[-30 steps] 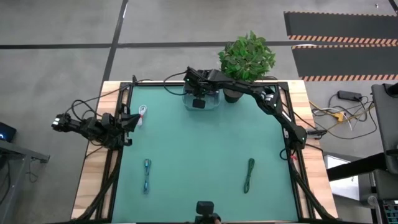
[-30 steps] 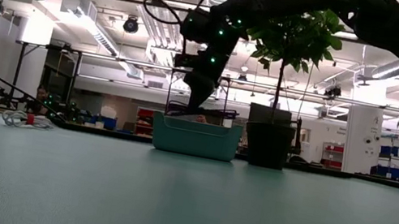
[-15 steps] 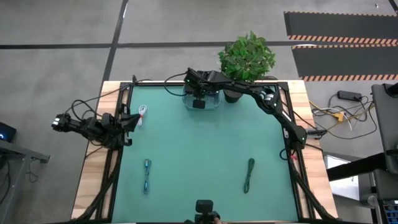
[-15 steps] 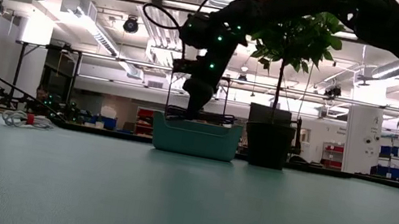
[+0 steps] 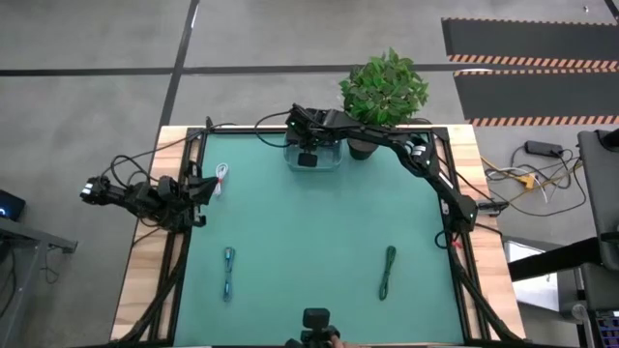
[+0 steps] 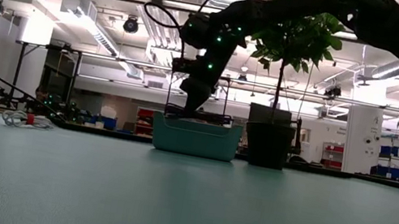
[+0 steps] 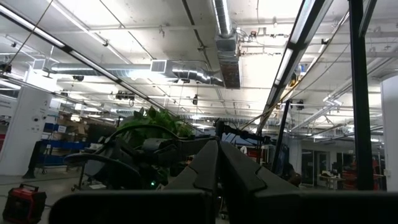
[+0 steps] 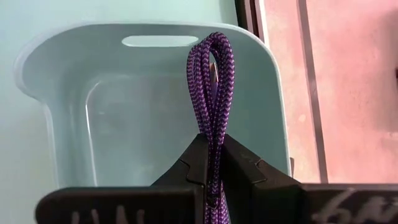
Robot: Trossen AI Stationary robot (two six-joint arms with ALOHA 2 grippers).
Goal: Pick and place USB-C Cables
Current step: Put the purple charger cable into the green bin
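Note:
My right gripper [image 8: 211, 142] hangs over the pale teal bin [image 5: 311, 155] at the table's far edge and is shut on a purple braided cable bundle [image 8: 211, 87]. The white-and-red cable [image 5: 223, 179] lies near the table's left edge, the blue one [image 5: 229, 271] at the near left and the green one [image 5: 388, 272] at the near right. All three rest flat on the mat. My left gripper [image 5: 201, 188] waits shut at the left edge. My right gripper pinches the purple bundle between its two fingers, which come from above and point down into the bin. The bundle's looped end [image 8: 212, 46] sticks out past the fingertips [image 8: 194, 152] over the bin's inside. Whether that loop touches the bin's floor, I cannot tell.
A potted plant [image 5: 384, 89] stands just right of the bin at the far edge. Black frame rails run along the mat's sides. Open green mat [image 5: 309, 242] lies between the cables. Yellow and black cords sit off the table to the right.
My right gripper has come down a little toward the bin, still shut on the purple bundle. The three cables on the mat have stayed where they were.

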